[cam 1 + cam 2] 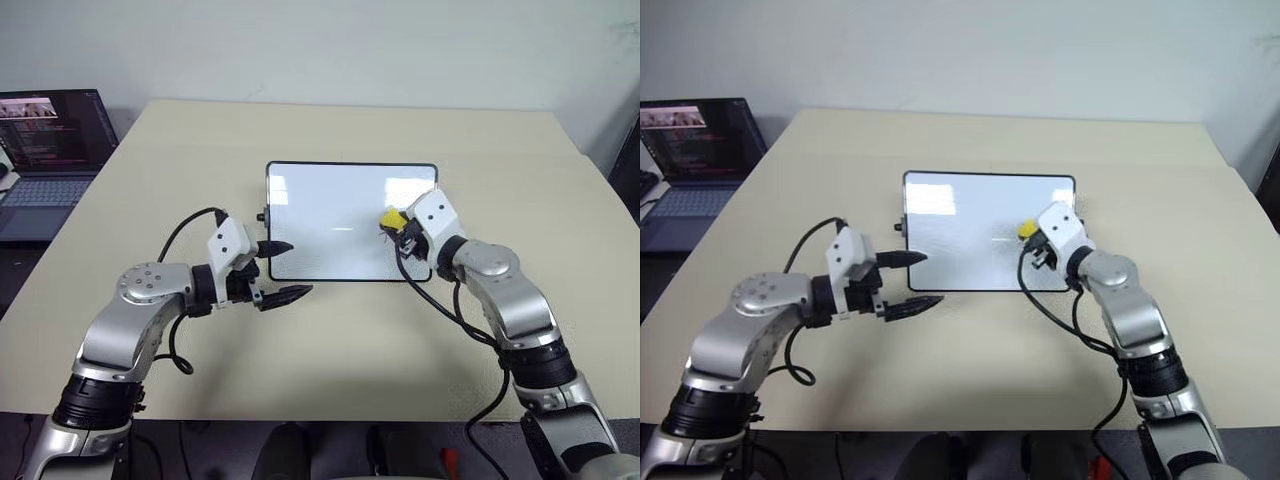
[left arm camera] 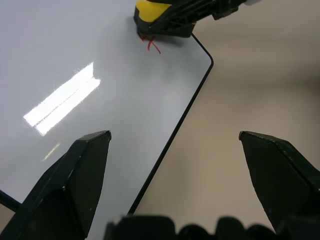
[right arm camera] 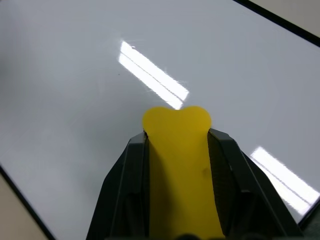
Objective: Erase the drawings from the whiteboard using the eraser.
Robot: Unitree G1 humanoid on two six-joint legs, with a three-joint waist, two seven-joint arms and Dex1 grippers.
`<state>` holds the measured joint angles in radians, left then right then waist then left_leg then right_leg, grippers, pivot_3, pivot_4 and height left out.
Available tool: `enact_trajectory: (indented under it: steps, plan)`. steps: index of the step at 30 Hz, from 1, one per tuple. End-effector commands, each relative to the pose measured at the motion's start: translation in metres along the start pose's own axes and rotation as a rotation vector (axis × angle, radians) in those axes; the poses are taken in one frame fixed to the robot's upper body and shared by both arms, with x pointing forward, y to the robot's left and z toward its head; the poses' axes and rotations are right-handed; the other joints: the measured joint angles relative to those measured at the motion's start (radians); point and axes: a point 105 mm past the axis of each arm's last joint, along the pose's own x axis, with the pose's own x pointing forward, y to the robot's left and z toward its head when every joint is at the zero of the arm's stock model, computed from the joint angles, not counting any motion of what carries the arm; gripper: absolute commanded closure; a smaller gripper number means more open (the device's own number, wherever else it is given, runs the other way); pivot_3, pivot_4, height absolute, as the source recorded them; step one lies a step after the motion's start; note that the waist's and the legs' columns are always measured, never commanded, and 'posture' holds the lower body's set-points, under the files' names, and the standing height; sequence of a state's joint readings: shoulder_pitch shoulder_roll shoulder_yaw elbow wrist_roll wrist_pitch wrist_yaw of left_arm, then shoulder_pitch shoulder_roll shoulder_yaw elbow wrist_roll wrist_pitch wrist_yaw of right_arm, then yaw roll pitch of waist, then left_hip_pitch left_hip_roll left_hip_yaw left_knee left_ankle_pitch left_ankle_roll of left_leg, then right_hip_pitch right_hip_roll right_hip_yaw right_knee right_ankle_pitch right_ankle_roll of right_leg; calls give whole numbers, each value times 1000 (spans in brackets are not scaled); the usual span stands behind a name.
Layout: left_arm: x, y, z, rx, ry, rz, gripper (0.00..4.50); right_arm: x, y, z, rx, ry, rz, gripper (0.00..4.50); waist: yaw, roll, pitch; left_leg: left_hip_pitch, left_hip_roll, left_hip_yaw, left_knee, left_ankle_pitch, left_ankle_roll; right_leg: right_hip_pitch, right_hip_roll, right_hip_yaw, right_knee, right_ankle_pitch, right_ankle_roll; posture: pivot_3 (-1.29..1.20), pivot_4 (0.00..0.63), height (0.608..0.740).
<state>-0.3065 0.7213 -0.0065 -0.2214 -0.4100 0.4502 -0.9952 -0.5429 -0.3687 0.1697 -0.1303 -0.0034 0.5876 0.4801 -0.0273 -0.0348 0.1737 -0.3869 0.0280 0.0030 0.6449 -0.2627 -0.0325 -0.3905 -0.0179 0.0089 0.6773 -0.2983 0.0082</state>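
The glossy white rectangular whiteboard with a thin black rounded frame (image 1: 340, 215) lies flat near the middle of the wide beige worktop (image 1: 340, 135). Bare worktop surrounds the board on all four sides, with much open room behind it and also in front of it, toward the robot. A small black knob sits on the board's left side edge.

The right gripper (image 3: 177, 150) is over the right part of the board, close to its right edge. Its two black fingers (image 3: 125, 185) are closed tight on the small yellow oblong eraser (image 1: 392, 218), one finger on each side, and the rounded yellow end sticks out past the fingertips toward the white surface. Whether the eraser presses on the board I cannot tell. In the left wrist view a short red scribble of the drawings (image 2: 151, 44) shows on the board directly beside the eraser, partly hidden under it, near the board's right front corner.

The left gripper (image 1: 281, 270) is at the board's left front corner, its black fingers (image 2: 75, 175) spread wide apart and holding nothing. One fingertip reaches over the left edge of the board, the other is over bare worktop just in front of the board.

Far to the left of the board, beyond the worktop's edge, an open dark laptop with a lit screen (image 1: 50, 150) stands well apart
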Motion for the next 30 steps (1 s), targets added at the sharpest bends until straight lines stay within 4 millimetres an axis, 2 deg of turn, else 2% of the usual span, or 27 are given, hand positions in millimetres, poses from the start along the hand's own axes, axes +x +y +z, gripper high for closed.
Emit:
enact_trajectory:
  steps: [1, 4, 9, 12, 15, 18, 22, 25, 28, 30]
  plan:
    - [1, -5, 6, 38, -14, -9, 0, 2, 9, 4, -34, -11, 39, 3251, -1, 0, 0, 0, 0, 0, 0, 0, 0, 0, 0, 0, 0, 0, 0, 0, 150, 740]
    - [1, -6, 7, 36, -18, -9, 0, -1, 26, -15, -50, 59, 115, 3251, -1, 0, 0, 1, 0, 0, 0, 0, 0, 0, 0, 0, 1, 0, 0, 0, 150, 740]
    - [0, -5, 6, 38, -18, -3, 0, -2, 32, -16, -41, 51, 132, 3251, -2, 0, 0, 2, 0, 0, 1, 0, 0, 0, 0, 0, 3, 0, 0, 0, 150, 740]
    - [0, -5, 7, 39, -23, -2, 0, 0, 21, -10, -47, 30, 66, 3251, -2, 0, 0, 3, 0, 0, 1, 0, 0, 1, 0, 0, 3, 0, 0, 0, 150, 740]
    - [1, -6, 6, 37, -24, -4, 0, 1, -4, -6, -45, 21, -52, 3251, -3, 0, 0, 3, 0, 0, 1, 0, 0, 1, 0, 0, 3, 0, 0, 0, 150, 740]
    - [1, -6, 6, 36, -24, -4, 0, 0, -10, -10, -45, 33, -79, 3251, -2, 0, 0, 3, 0, 0, 1, 0, 0, 1, 0, 0, 3, 0, 0, 0, 150, 740]
    - [2, -6, 6, 34, -26, -2, 0, -2, -5, -19, -61, 68, -56, 3251, -2, 0, 0, 3, 0, 0, 1, 0, 0, 1, 0, 0, 3, 0, 0, 0, 150, 740]
    - [2, -5, 6, 33, -30, 1, 0, -5, 16, -33, -96, 120, 64, 3251, -2, -1, -1, 3, 0, 0, 1, 0, 0, 1, 0, 0, 3, 0, 0, 0, 150, 740]
    - [2, -5, 6, 31, -29, 4, 0, -8, 29, -37, -121, 134, 130, 3251, -2, -1, -1, 4, 0, 0, 1, 0, 0, 2, 0, 0, 3, 0, 0, 0, 150, 740]
    - [2, -5, 6, 29, -29, 5, 0, -6, 22, -30, -131, 103, 81, 3251, -6, -1, -1, 5, 0, 0, 1, 0, 0, 2, 0, 1, 4, 0, 0, 0, 150, 740]
